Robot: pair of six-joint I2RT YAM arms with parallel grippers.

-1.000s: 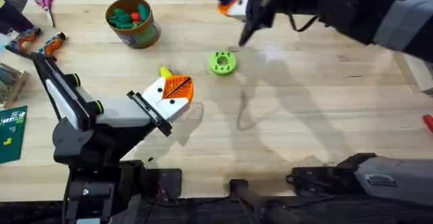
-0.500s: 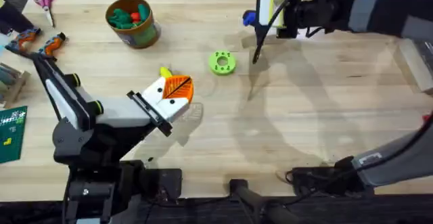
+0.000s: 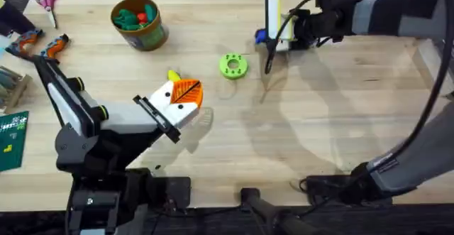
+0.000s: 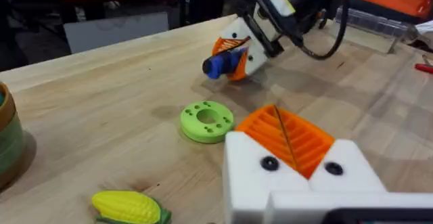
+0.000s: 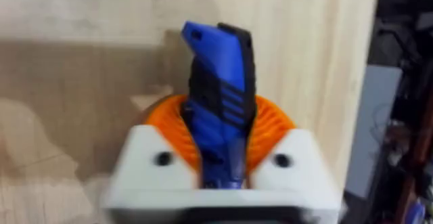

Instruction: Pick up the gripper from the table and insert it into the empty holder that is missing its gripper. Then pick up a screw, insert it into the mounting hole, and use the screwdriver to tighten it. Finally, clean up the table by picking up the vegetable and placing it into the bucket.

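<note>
Right claw (image 5: pixel 223 163) clamps blue electric screwdriver (image 5: pixel 220 95) btwn orange pads, held over far side of tabletop (image 3: pixel 333 128), metal tip hanging down. Left claw (image 3: pixel 183 100) w/ pads closed together, nothing held, low near yellow toy corn (image 4: pixel 127 207). Green bucket (image 3: pixel 140 23) sits at far left. Judged step: moving screwdriver over table. Next: lay screwdriver down on tabletop; screw not made out.
</note>
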